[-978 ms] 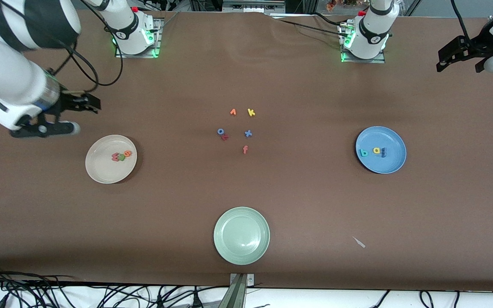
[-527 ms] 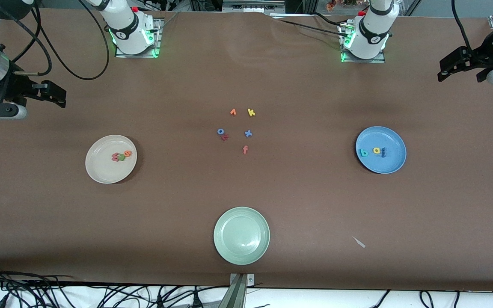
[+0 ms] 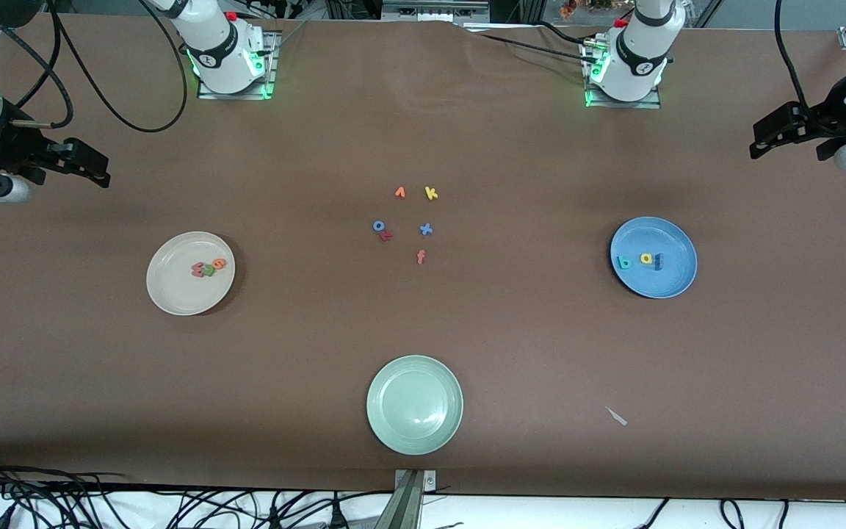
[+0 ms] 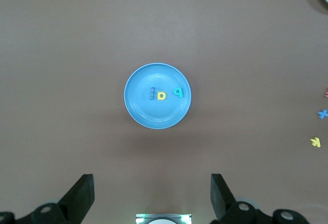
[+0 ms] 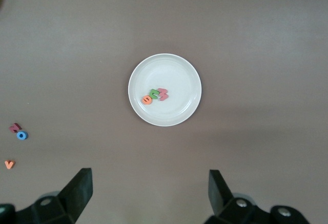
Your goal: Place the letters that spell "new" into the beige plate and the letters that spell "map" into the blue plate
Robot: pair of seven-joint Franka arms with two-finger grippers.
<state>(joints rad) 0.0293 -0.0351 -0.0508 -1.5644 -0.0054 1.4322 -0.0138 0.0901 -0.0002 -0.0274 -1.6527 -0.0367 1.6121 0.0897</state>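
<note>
The beige plate (image 3: 173,294) lies toward the right arm's end of the table and holds the salmon w (image 3: 197,270), green n (image 3: 208,270) and orange e (image 3: 219,263) close together. The blue plate (image 3: 669,283) lies toward the left arm's end and holds the teal p (image 3: 623,262), yellow a (image 3: 646,258) and blue m (image 3: 658,261) in a row. My right gripper (image 3: 89,165) hangs open and empty high over its table end. My left gripper (image 3: 790,139) hangs open and empty over the other end. Each wrist view looks down on its plate (image 5: 174,116) (image 4: 136,111).
A pale green plate (image 3: 414,426) sits near the front edge. Loose letters lie mid-table: orange v (image 3: 399,192), yellow k (image 3: 431,193), blue o (image 3: 378,225), dark red r (image 3: 386,235), blue x (image 3: 426,229), salmon f (image 3: 421,256). A small white scrap (image 3: 616,416) lies nearby.
My right arm has drawn back from beside the beige plate toward its table end. The left gripper has drifted slightly. The letters and plates have not moved.
</note>
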